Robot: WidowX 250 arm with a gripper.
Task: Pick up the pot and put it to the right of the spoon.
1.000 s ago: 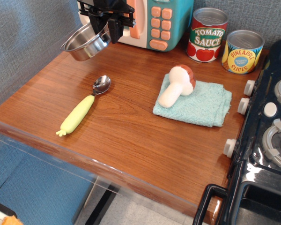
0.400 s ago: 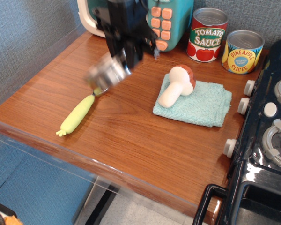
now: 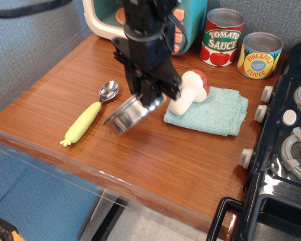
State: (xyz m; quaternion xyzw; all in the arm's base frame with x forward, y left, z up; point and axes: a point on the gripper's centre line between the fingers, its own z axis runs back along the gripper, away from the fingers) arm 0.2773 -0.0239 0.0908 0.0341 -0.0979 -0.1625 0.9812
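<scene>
The shiny steel pot (image 3: 128, 114) hangs tilted just above the wooden counter, right of the spoon, blurred by motion. My gripper (image 3: 151, 98) is shut on the pot's rim at its upper right side. The black arm rises above it and hides part of the toy microwave. The spoon (image 3: 90, 113) lies on the counter at the left, its metal bowl pointing to the back and its yellow-green handle toward the front edge. The pot is apart from the spoon.
A toy mushroom (image 3: 190, 90) lies on a teal cloth (image 3: 215, 111) right of the pot. A tomato sauce can (image 3: 221, 37) and pineapple can (image 3: 260, 55) stand at the back. A toy microwave (image 3: 188, 20) is behind; a black stove (image 3: 286, 145) is at the right.
The gripper has carried the pot from the back left, over the spoon, toward the front and to the right to a spot low over the counter between spoon and cloth.
</scene>
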